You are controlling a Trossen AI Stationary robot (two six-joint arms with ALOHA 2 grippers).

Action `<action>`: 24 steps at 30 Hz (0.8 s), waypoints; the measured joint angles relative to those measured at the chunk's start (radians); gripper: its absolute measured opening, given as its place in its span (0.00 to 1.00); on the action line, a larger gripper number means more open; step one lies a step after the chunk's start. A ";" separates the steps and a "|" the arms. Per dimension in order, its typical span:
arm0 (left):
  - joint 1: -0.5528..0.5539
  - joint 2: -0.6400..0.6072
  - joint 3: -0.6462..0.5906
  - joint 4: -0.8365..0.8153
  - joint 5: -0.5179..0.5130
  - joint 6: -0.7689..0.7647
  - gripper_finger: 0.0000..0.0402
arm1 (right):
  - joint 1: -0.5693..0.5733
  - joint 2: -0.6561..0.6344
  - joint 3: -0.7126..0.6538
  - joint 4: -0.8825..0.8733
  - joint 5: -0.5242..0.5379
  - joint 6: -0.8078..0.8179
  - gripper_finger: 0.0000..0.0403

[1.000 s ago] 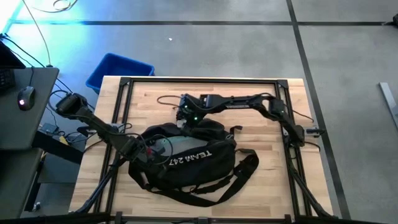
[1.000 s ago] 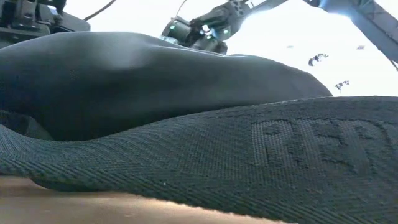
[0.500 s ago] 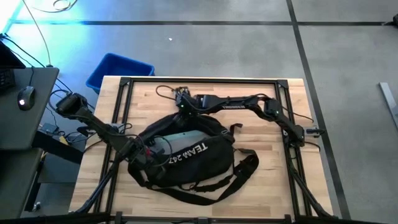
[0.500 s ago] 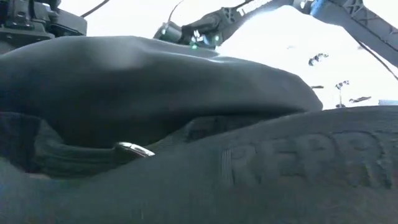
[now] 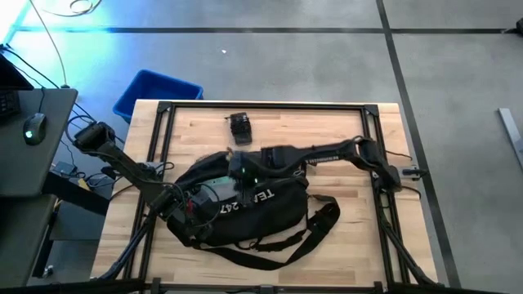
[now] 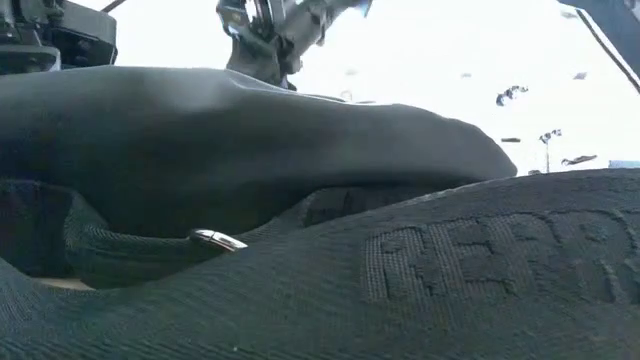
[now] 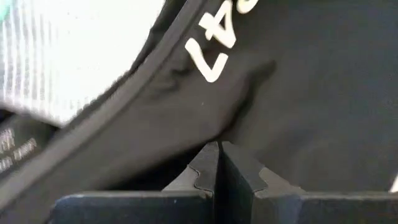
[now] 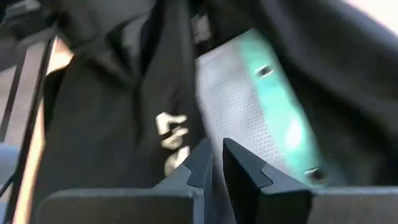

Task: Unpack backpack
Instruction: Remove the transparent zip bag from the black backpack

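A large black backpack (image 5: 245, 208) with white lettering lies in the middle of the wooden worktop (image 5: 343, 139), its mouth open onto a pale mesh and teal lining. The left gripper (image 5: 178, 200) is clamped on the fabric at the backpack's left edge. The right gripper (image 5: 239, 167) hangs over the opening with its fingers almost together, holding nothing visible, and a small black object (image 5: 239, 127) lies apart on the worktop's far side.

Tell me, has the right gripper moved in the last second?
Yes. The right gripper came from the table's far edge back over the backpack, leaving a small black object there.
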 joint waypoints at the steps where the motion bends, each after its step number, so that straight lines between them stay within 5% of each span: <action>1: 0.000 0.000 0.000 0.000 -0.001 0.023 0.00 | 0.022 0.000 -0.001 -0.026 -0.005 0.025 0.06; 8: 0.000 0.000 -0.001 -0.001 -0.036 0.211 0.00 | 0.175 0.001 -0.048 -0.176 0.000 0.196 0.06; 13: 0.015 0.000 -0.001 0.004 -0.077 0.318 0.00 | 0.287 0.000 -0.048 -0.355 0.098 0.306 0.06; 18: 0.035 0.000 -0.001 0.057 -0.044 0.290 0.00 | 0.358 -0.003 -0.048 -0.413 0.260 0.422 0.06; 24: 0.008 0.000 -0.001 0.240 -0.038 0.222 0.00 | 0.382 -0.004 -0.048 -0.538 0.374 0.358 0.06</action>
